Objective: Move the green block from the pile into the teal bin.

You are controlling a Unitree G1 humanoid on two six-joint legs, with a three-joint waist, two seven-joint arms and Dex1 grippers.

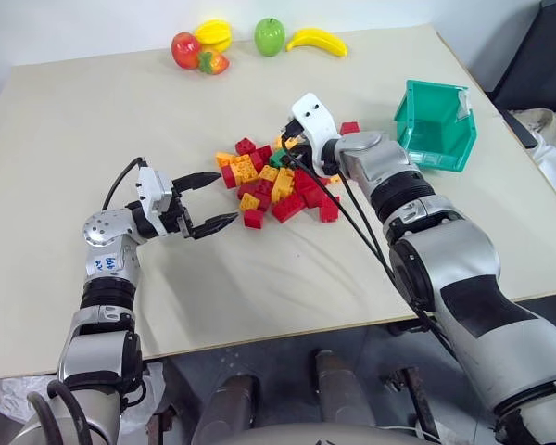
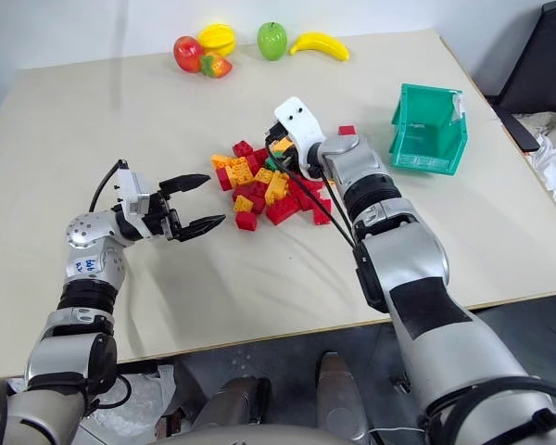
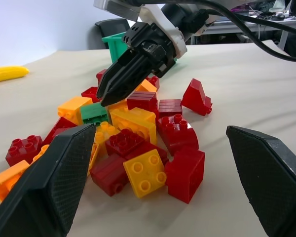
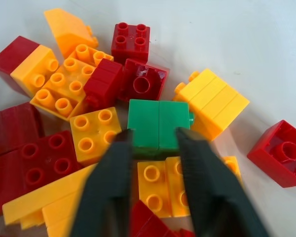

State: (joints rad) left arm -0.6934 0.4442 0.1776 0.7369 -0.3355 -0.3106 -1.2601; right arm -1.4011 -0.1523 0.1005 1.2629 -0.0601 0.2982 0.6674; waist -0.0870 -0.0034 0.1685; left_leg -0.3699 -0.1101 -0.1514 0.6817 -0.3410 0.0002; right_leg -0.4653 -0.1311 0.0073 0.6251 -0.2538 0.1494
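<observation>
The green block [image 4: 158,123] lies flat in the pile [image 1: 269,185] of red, orange and yellow bricks at mid table, with a yellow brick [image 4: 212,101] against one side. My right gripper [image 4: 155,140] hangs just over it, pointing down, its two fingers a little apart and their tips at the block's near edge; from the left wrist the right gripper [image 3: 104,96] ends slightly above the green block [image 3: 93,112]. To the left of the pile my left gripper [image 1: 208,199] is wide open and holds nothing. The teal bin [image 1: 434,125] stands to the pile's right.
Toy fruit lines the far edge: a red apple [image 1: 185,49], a green apple [image 1: 270,36] and a banana [image 1: 317,40]. Black cables [image 1: 352,218] trail from my right wrist across the table. Bare tabletop [image 1: 93,130] stretches left of the pile.
</observation>
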